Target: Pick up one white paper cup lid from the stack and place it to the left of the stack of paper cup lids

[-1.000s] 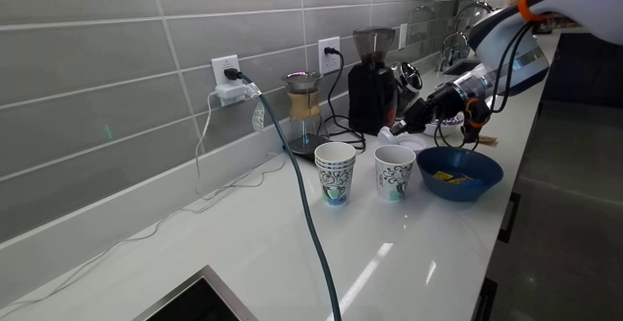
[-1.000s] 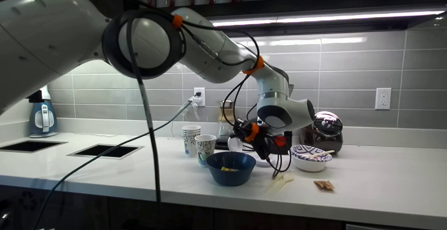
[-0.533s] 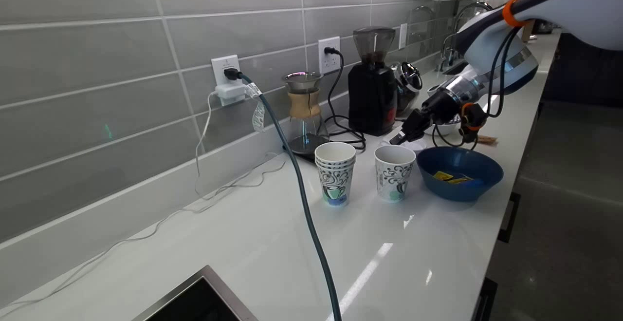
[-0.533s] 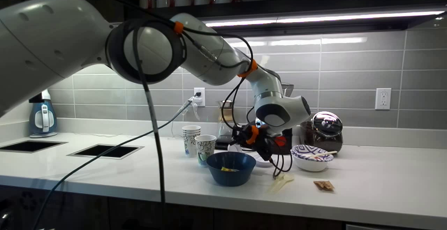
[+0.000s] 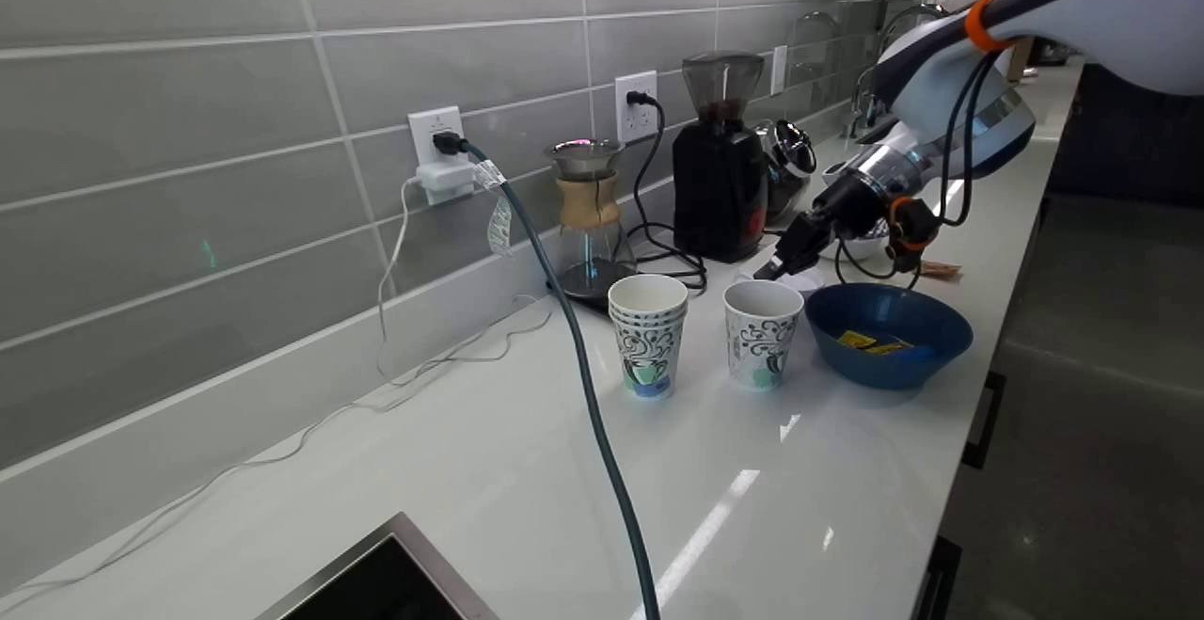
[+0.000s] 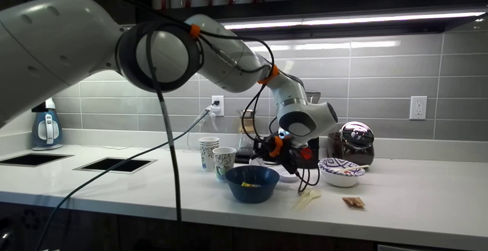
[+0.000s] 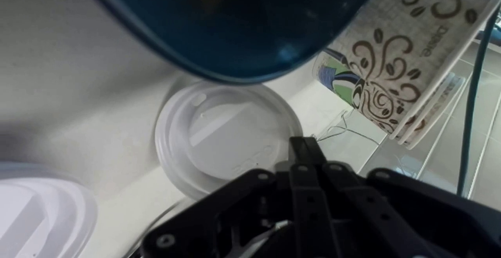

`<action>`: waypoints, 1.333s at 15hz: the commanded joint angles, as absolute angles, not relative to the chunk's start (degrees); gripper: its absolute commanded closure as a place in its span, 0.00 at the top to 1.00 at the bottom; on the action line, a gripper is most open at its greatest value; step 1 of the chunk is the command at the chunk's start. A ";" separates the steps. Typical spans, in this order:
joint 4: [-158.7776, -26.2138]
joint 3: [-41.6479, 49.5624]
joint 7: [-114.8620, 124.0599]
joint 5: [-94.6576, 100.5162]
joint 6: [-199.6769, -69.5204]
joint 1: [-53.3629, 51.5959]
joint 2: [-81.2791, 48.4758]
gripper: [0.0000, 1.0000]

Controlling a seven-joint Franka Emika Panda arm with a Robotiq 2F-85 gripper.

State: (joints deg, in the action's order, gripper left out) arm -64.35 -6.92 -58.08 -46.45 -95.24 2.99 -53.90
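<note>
Your hand (image 7: 308,148) is closed, its two fingertips together, and they appear to pinch the edge of the white paper cup lid (image 7: 231,144). In the wrist view this lid lies apart from the stack of paper cup lids (image 7: 43,211) and near the blue bowl (image 6: 249,192) and the patterned cup (image 5: 760,347). Whether the lid touches the surface (image 5: 470,469), I cannot tell you. In an exterior view, only a small part of it shows, above the bowl's rim.
</note>
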 commanded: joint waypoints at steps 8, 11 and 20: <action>-61.91 -8.69 -57.21 -42.57 -97.08 2.82 -55.58 0.00; -61.84 -9.11 -57.16 -41.97 -96.99 2.80 -55.46 0.00; -61.69 -9.78 -57.02 -41.70 -96.64 2.99 -55.36 0.53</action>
